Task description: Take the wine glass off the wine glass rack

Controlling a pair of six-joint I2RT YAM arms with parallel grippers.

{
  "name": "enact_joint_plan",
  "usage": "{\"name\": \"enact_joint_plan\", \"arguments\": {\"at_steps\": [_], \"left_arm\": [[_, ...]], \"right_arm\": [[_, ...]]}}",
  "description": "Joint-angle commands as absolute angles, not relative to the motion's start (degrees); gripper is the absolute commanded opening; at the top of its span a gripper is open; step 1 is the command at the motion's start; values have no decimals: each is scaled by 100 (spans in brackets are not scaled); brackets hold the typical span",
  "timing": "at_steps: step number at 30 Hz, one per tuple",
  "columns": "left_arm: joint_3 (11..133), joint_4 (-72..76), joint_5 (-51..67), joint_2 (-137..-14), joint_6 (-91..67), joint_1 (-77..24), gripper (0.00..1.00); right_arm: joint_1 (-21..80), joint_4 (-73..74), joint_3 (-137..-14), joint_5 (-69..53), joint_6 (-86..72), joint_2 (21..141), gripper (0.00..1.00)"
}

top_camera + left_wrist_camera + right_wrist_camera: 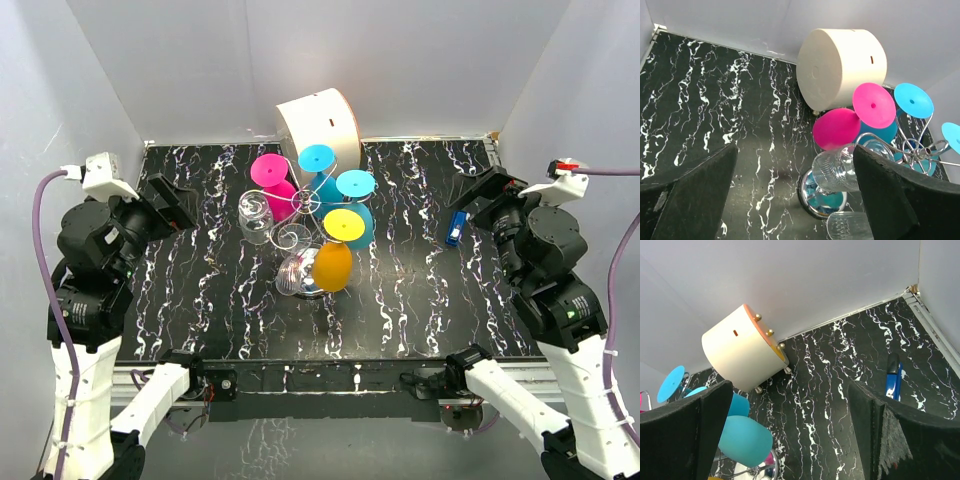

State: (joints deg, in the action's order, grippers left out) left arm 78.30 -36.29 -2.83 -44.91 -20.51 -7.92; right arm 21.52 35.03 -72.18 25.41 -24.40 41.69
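Note:
The wine glass rack (pixel 297 207), silver scroll wire on a chrome base (pixel 296 275), stands mid-table. Several wine glasses hang upside down on it: pink (pixel 272 180), blue (pixel 316 160), teal (pixel 355 186), yellow (pixel 343 225), orange (pixel 332 266) and a clear ribbed one (pixel 255 215). My left gripper (pixel 168 203) stands open, left of the rack and apart from it. In the left wrist view the left gripper (pixel 795 150) frames the clear glass (pixel 837 170) and the pink glass (pixel 837 128). On the right, away from the rack, my right gripper (pixel 482 196) is open and holds nothing.
A white cylindrical drum (pixel 318 125) lies on its side behind the rack, against the back wall. A small blue object (pixel 455 229) lies on the black marbled table (pixel 200 300) close to the right gripper. White walls enclose the table on three sides.

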Motion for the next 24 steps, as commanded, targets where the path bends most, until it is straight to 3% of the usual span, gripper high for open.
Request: {"name": "enact_joint_plan", "arguments": {"at_steps": [1,5,11,15,24], "left_arm": [[8043,-3914,22,-4425,-2223,-730,99],[8057,-4002,128,-4413,-2263,-715,99],[8092,-4067,440,-4443,-2282,-705,99],[8094,-4057,757,-4476,-2315,-702,99],[8243,-4079,1354,-4577,-2389,-694,99]], "right_arm": [[2215,3483,-7283,2782,-2600,4219,98],[2229,3338,-7187,2578,-2608,4140,98],[2236,2511,-6668,696,-2255,3718,98],[2244,2153,-6366,345,-2752,3523,98],[2248,2466,-6652,-1130,-2489,4121,98]]}}
